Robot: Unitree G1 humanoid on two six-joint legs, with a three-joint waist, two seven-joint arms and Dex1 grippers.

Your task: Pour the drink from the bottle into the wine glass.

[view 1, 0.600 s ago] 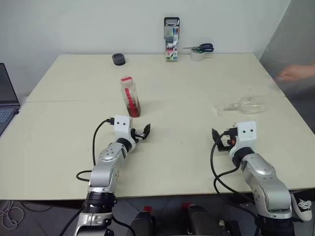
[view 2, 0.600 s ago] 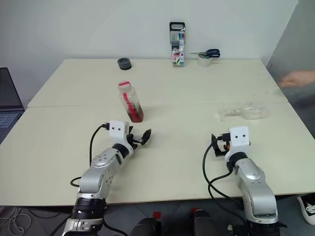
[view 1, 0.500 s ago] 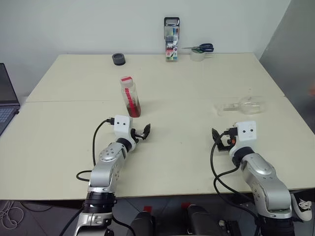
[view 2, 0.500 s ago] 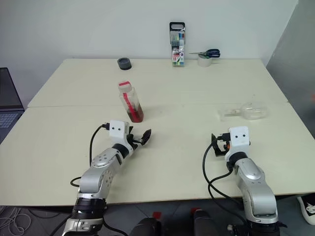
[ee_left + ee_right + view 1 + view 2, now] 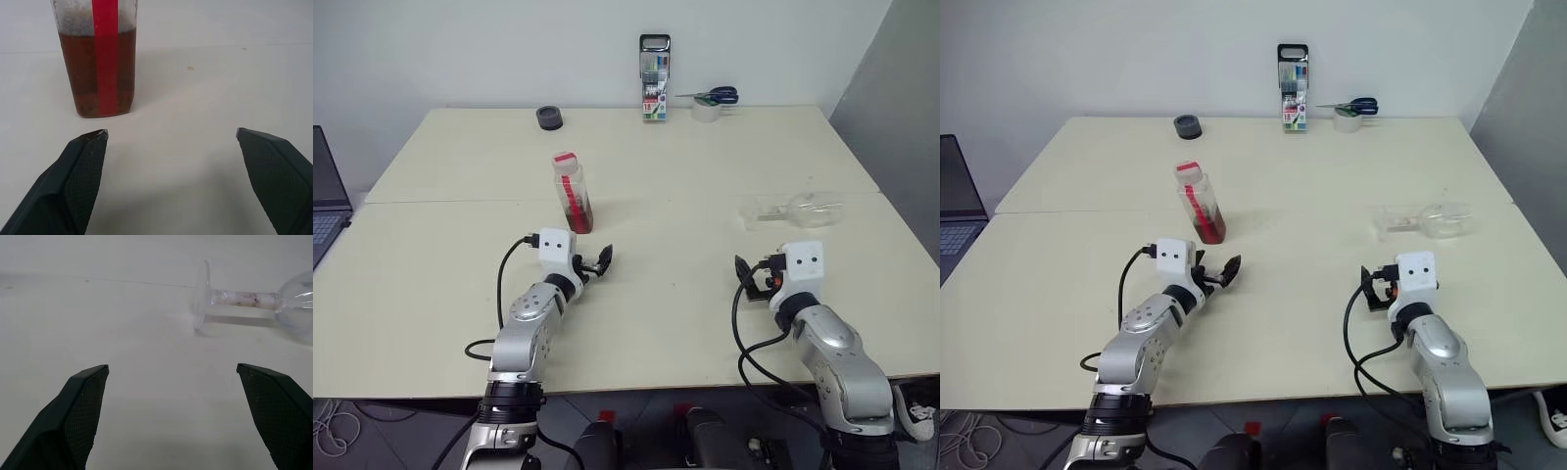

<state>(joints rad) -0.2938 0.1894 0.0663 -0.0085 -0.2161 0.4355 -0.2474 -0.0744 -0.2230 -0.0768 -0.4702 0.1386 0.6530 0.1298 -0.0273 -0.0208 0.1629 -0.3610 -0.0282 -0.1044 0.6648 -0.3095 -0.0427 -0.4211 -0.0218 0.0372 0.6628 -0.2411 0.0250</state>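
Marker pack (image 5: pixel 654 78), scissors (image 5: pixel 716 95) on tape roll (image 5: pixel 706 111), laptop (image 5: pixel 327 201).

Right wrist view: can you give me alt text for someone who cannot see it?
A clear wine glass lies on its side on a pale table, its round foot towards the left and its bowl at the picture's edge. The right gripper is open, its two black fingers spread wide, short of the glass and touching nothing.

Bottle (image 5: pixel 572 192) upright — wine glass (image 5: pixel 800 208) toppled
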